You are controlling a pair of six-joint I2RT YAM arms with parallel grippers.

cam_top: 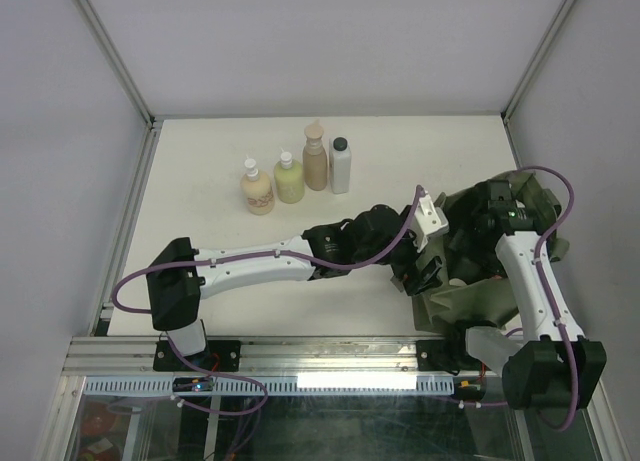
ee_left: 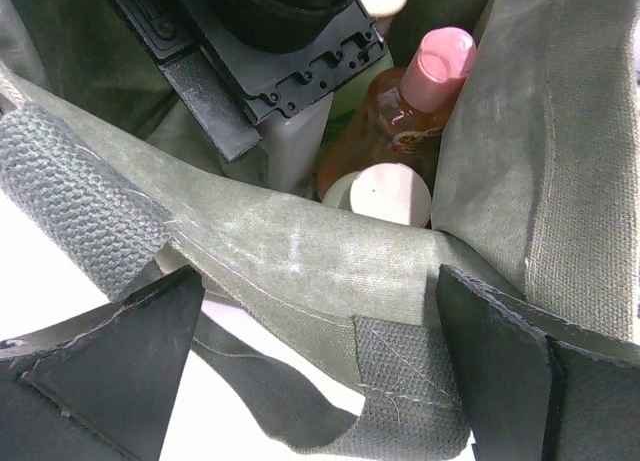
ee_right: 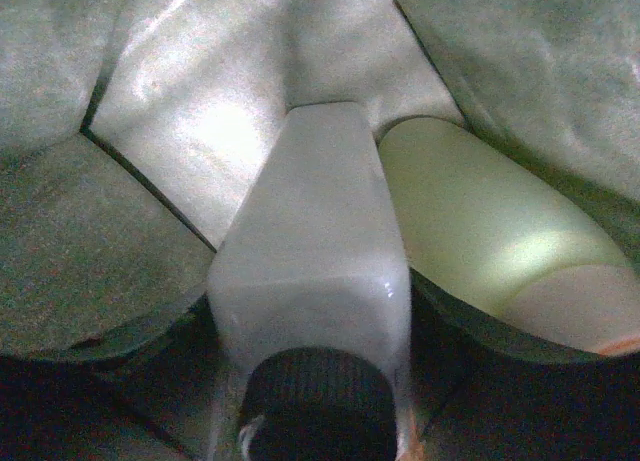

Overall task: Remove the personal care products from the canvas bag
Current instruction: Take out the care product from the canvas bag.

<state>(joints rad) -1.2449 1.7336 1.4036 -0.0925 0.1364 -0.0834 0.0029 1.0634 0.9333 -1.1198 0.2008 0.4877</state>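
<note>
Seen from above, your right gripper [cam_top: 480, 221] was sunk in the bag [cam_top: 470, 301], fingers hidden, so I couldn't tell whether they gripped. Its wrist view showed the white bottle [ee_right: 315, 241] inside, long axis running away from the lens, black cap [ee_right: 318, 406] nearest, a yellow-green bottle [ee_right: 480, 231] just beside. Your left gripper [ee_left: 318, 301] stood wide open at the bag's rim. Only its view caught an orange bottle [ee_left: 385, 121] leaning inside, pink cap [ee_left: 445, 66] up.

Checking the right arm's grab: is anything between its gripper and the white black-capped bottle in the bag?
Nothing visible does. The white bottle lies straight ahead of the right gripper, inside the canvas bag. A yellow-green bottle lies close beside it, and bag fabric flanks its other side, but neither blocks it.
</note>
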